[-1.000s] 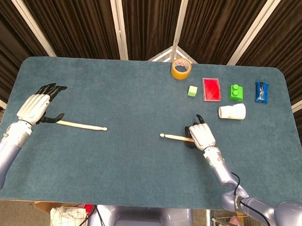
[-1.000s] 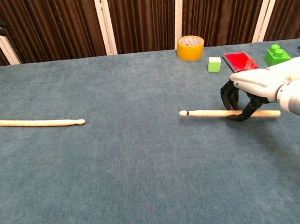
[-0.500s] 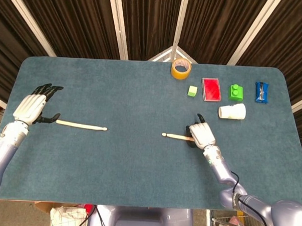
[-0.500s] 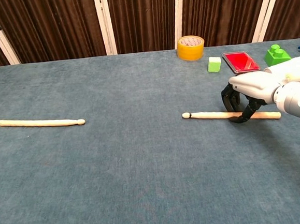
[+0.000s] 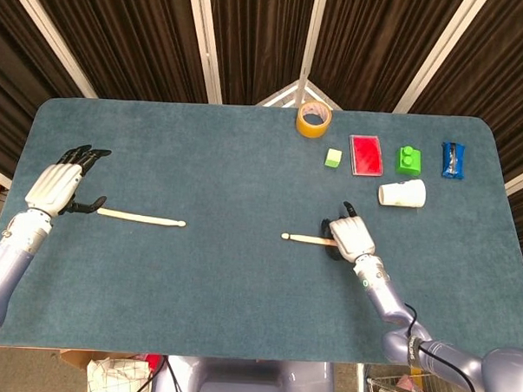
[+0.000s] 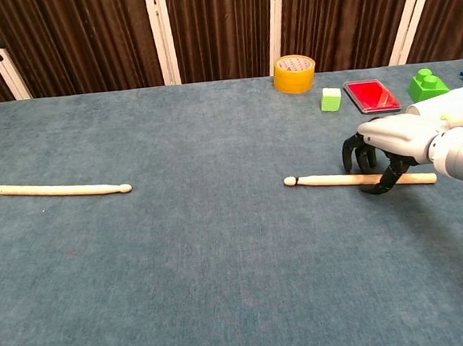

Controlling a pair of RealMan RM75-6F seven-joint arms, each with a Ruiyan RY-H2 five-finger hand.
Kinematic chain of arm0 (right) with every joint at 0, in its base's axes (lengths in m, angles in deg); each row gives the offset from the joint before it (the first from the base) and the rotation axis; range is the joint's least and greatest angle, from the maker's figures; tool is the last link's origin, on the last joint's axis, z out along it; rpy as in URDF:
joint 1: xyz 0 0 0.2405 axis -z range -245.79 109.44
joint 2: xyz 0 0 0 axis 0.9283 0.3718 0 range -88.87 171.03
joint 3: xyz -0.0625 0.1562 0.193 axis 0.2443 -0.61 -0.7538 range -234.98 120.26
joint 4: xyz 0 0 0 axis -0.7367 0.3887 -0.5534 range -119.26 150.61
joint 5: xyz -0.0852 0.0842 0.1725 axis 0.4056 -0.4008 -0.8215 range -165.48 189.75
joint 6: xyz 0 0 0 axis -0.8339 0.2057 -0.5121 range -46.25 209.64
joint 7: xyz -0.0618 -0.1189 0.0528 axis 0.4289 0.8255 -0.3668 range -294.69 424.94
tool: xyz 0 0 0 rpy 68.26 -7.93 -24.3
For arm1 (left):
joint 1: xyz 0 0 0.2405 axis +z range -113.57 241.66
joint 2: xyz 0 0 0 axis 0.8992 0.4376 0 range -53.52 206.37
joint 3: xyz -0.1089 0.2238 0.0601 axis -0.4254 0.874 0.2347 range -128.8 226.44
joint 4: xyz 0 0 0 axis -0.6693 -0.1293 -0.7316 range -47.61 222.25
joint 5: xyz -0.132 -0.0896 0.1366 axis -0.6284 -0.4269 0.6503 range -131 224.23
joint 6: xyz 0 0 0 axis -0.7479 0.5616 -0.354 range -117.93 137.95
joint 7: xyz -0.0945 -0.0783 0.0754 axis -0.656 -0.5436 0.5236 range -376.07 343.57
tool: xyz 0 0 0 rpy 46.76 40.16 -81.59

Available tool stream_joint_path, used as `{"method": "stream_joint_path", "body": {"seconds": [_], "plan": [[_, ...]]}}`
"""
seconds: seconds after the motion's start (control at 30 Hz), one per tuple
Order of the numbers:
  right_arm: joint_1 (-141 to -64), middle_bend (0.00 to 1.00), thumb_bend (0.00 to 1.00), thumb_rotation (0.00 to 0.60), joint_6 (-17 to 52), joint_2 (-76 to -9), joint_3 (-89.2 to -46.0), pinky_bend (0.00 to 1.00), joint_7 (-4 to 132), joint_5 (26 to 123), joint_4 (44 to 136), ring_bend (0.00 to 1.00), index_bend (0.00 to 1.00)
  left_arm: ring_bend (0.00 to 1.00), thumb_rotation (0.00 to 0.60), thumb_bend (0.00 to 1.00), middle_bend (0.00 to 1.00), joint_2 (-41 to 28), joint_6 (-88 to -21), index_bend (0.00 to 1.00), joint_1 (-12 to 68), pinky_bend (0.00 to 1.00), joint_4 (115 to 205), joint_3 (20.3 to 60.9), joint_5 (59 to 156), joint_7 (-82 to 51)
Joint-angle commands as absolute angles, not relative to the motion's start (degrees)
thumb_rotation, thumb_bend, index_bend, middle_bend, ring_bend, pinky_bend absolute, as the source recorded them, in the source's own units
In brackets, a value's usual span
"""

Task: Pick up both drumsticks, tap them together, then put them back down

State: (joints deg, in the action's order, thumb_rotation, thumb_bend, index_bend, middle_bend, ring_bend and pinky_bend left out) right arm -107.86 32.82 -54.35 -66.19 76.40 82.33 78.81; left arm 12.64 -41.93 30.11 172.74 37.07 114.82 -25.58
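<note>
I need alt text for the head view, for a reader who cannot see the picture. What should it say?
Seen from above, two wooden drumsticks lie on a blue table: the right hand is curled over the right drumstick, and the left hand hovers with fingers spread at the butt of the left drumstick. A tape roll, small blocks and a paper cup sit at the far right.

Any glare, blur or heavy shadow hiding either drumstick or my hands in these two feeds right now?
Head view: even light, sharp, no glare; both pale wooden drumsticks, left and right, read clearly, with the left hand and right hand crisp. Chest view: equally sharp, only a soft shadow under the right hand; the left hand is cropped at the frame's top left corner.
</note>
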Motion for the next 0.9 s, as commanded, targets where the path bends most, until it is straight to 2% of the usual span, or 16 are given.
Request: {"method": "stream_joint_path", "body": {"seconds": [0.03, 0.1, 0.33, 0.43, 0.57, 0.7, 0.9], "plan": [[-107.8, 0.5, 0.41, 0.6, 33.3, -53.4, -66.7, 0.04, 78.1, 80.8, 80.4, 0.41, 0.29, 0.0, 0.6, 0.46, 0.11, 12.7, -41.7, 0.12, 30.0, 0.0, 172.8, 37.1, 114.4, -25.2], [-107.9, 0.5, 0.41, 0.6, 33.5, -53.0, -66.8, 0.04, 79.3, 80.0, 81.2, 0.41, 0.25, 0.0, 0.6, 0.46, 0.11, 12.8, -41.9, 0.12, 30.0, 0.0, 173.0, 37.0, 114.3, -25.2], [-107.9, 0.46, 0.41, 0.6, 32.9, -49.4, -67.8, 0.04, 82.9, 77.5, 86.7, 0.41, 0.22, 0.0, 0.6, 0.46, 0.11, 13.5, -42.4, 0.12, 30.3, 0.0, 173.8, 36.8, 114.0, -25.0], [-108.2, 0.39, 0.41, 0.6, 33.6, -44.9, -67.8, 0.04, 87.1, 75.1, 92.4, 0.39, 0.15, 0.0, 0.6, 0.46, 0.1, 14.0, -43.6, 0.12, 30.6, 0.0, 174.4, 36.5, 114.5, -25.0], [-107.7, 0.25, 0.41, 0.6, 32.6, -37.8, -68.4, 0.04, 90.5, 71.7, 102.5, 0.31, 0.08, 0.0, 0.6, 0.46, 0.08, 15.1, -46.1, 0.12, 31.6, 0.0, 175.9, 36.9, 116.0, -23.8], [-104.6, 0.16, 0.39, 0.6, 26.6, -31.4, -69.4, 0.04, 89.6, 71.9, 112.6, 0.24, 0.04, 0.0, 0.6, 0.43, 0.05, 16.8, -51.3, 0.11, 34.3, 0.0, 179.7, 38.6, 119.1, -20.2], [-96.1, 0.11, 0.29, 0.6, 13.6, -25.0, -67.2, 0.04, 85.6, 79.2, 121.2, 0.21, 0.01, 0.0, 0.6, 0.34, 0.03, 17.2, -61.7, 0.09, 41.1, 0.0, 187.0, 43.2, 123.7, -11.8]]}}
